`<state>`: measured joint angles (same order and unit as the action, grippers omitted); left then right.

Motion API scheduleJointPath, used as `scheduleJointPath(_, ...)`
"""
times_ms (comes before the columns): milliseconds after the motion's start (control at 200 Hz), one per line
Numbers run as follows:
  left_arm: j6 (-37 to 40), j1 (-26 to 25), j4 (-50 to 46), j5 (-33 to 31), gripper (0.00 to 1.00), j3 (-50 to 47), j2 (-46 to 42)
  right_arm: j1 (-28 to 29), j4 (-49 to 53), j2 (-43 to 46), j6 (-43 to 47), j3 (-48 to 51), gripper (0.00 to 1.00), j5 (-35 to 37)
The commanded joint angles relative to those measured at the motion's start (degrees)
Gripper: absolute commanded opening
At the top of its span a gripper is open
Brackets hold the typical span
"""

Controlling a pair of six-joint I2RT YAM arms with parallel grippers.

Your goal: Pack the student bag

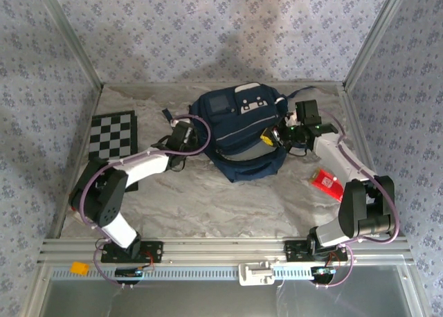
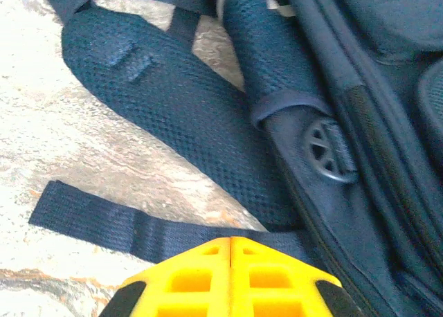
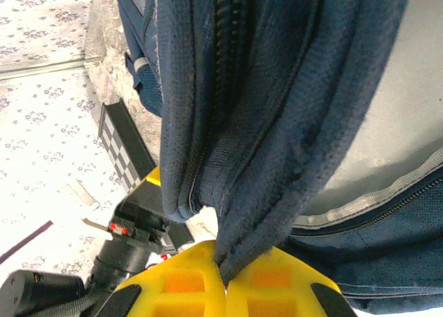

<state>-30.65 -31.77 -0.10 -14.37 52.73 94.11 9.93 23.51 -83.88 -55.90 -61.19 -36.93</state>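
The student bag [image 1: 239, 131] is a navy backpack lying in the middle of the table, white-flapped pocket toward the back. My right gripper [image 1: 272, 136] is at its right side. In the right wrist view this gripper [image 3: 225, 261] is shut on a fold of the bag's navy fabric [image 3: 277, 144] beside a zipper, and the cloth hangs up from the yellow fingers. My left gripper [image 1: 184, 134] is at the bag's left side. Its yellow fingers [image 2: 201, 275] are pressed together, tips just over a flat webbing strap [image 2: 104, 220], with nothing seen between them. A padded shoulder strap [image 2: 180, 102] lies beyond.
A black-and-white checkerboard [image 1: 113, 134] lies at the left of the table, also seen as a checkerboard edge [image 3: 123, 151] from the right wrist. A red packet [image 1: 325, 180] lies at the right, near the right arm. Patterned walls close the table on three sides.
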Motion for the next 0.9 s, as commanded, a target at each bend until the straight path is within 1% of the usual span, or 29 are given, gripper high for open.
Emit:
scheduleJointPath(0, 0.0, 0.57, 1.26, 1.63, 0.0, 3.94, 2.21, 0.96, -1.75, 0.83, -0.27, 1.86, 0.0, -2.3)
scheduleJointPath(60, 0.63, 0.21, 1.15, 2.95, 0.0, 3.54, 1.68, 1.23, -2.53, 1.08, -0.55, 1.95, 0.0, -2.28)
scheduleJointPath(130, 2.19, -0.28, 1.58, 7.49, 0.0, 2.41, 0.23, 1.09, -3.97, 1.72, -1.7, 1.76, 0.0, -2.36)
scheduleJointPath(170, 3.32, -1.13, 0.72, 8.36, 0.0, 2.15, -0.7, 1.0, -4.08, 1.92, -1.97, 0.85, 0.0, -2.42)
scheduleJointPath(265, 6.89, -2.97, 0.03, 7.81, 0.1, 0.94, -3.14, 0.82, -5.24, 2.6, -3.43, -1.94, 0.0, -3.31)
scheduleJointPath(320, 8.25, -3.04, -0.41, 9.22, 0.17, 0.78, -3.79, 0.66, -5.91, 3.31, -4.57, -3.29, 0.0, -3.22)
scheduleJointPath(450, 13.01, -3.06, 0.98, 12.48, 0.36, -0.52, -4.43, 0.05, -2.94, 4.57, -4.13, -6.65, 0.0, -1.21)
scheduleJointPath(475, 14.24, -3.09, 1.2, 13.13, 0.39, -0.61, -4.35, -0.19, -2.69, 4.6, -4.3, -8.74, 0.0, -1.2)
scheduleJointPath(575, 19.13, -3.09, 1.26, 14.18, 0.46, -0.18, -3.72, -1.45, -3.85, 4.25, -5.92, -8.94, 0.0, -1.57)
scheduleJointPath(645, 21.81, -3.06, 1.57, 15.32, 0.49, 0.52, -3.17, -1.46, -3.27, 3.79, -5.24, -10.01, 0.0, -1.37)
scheduleJointPath(755, 25.51, -3.58, 3.41, 22.06, 0.5, 0.94, -2.3, -1.81, -2.17, 3.28, -4.48, -11.53, 0.0, -1.39)
scheduleJointPath(895, 27.89, -5.97, 3.57, 24.34, 0.49, 1.24, -1.07, -1.99, -1.19, 2.7, -3.6, -12.28, 0.0, -1.03)
